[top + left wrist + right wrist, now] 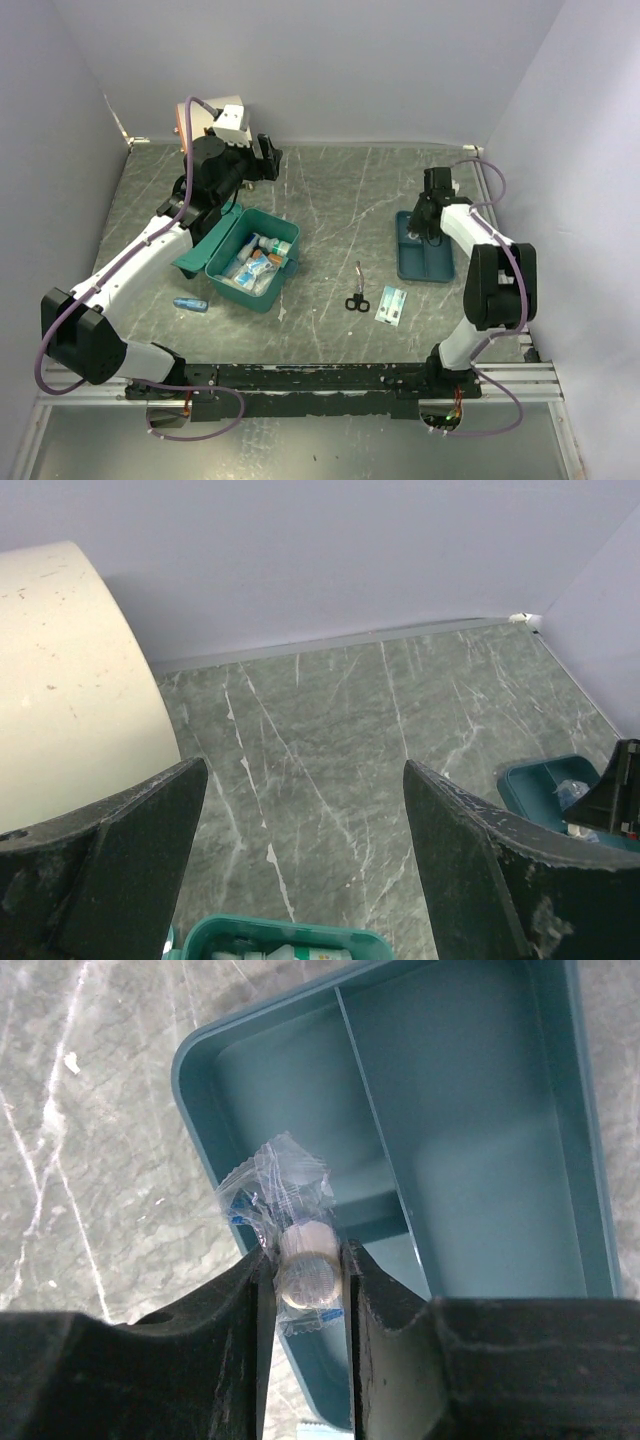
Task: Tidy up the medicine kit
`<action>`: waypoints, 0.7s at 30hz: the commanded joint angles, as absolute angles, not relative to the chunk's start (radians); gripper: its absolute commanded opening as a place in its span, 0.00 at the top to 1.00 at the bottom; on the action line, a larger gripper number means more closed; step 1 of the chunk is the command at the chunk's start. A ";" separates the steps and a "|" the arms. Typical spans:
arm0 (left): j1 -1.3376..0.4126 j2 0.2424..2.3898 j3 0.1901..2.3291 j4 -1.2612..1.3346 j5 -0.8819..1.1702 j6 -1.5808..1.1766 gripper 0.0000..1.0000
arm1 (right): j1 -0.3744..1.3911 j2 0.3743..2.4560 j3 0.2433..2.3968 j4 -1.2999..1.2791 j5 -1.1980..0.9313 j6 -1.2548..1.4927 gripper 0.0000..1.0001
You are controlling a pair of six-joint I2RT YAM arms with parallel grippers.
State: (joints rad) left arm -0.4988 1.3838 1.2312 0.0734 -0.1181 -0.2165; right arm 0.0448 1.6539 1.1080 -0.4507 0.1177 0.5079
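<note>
**Inspector:** Now, what was the condition of your right tool [306, 1256]?

**Operator:** It was drawn narrow and gripping a packet [288, 1195], a clear wrap around a small pale cylinder pinched between both pads. It hung over one corner of the divided tray [470, 1160]. I could not tell whether the packet touched the tray floor.

**Inspector:** And the left tool [305, 772]?

**Operator:** It was spread wide with nothing between the jaws. It stood above the bench [340, 195] at the far end of the medicine kit [238, 296], with the cream drum [60, 680] close on its left.

**Inspector:** Where was the kit?

**Operator:** It sat on the bench, left of centre. Its lid was thrown open toward my left, and several items lay inside. Its long axis ran roughly near to far, with the far end swung a little to the right.

**Inspector:** Which relation governed the coming move?

**Operator:** In my judgement, it was the packet's place over the tray. The kit lay to the left of my right tool, somewhat nearer my bases and well apart from it. The scissors [356, 296] and a sachet [391, 303] lay on the bench nearer me than that line. My left arm was plainly the closer one to the kit, but it carried nothing. If the packet were meant for the kit, the right arm would have needed a leftward carry across open bench, then a descent into the kit. If it were meant for the tray, a release where it hung would likely have served.
</note>
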 commanded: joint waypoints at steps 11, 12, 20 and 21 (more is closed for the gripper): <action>-0.492 1.397 1.282 0.051 -0.102 -0.211 0.09 | 0.032 1.847 1.276 -0.470 0.049 0.282 0.69; -0.492 1.398 1.284 0.051 -0.099 -0.211 0.10 | 0.032 1.864 1.289 -0.487 0.045 0.271 0.68; -0.492 1.412 1.295 0.046 -0.100 -0.214 0.10 | 0.032 1.908 1.328 -0.598 0.042 0.273 0.64; -0.492 1.413 1.295 0.046 -0.102 -0.215 0.10 | 0.033 1.913 1.330 -0.608 0.042 0.274 0.64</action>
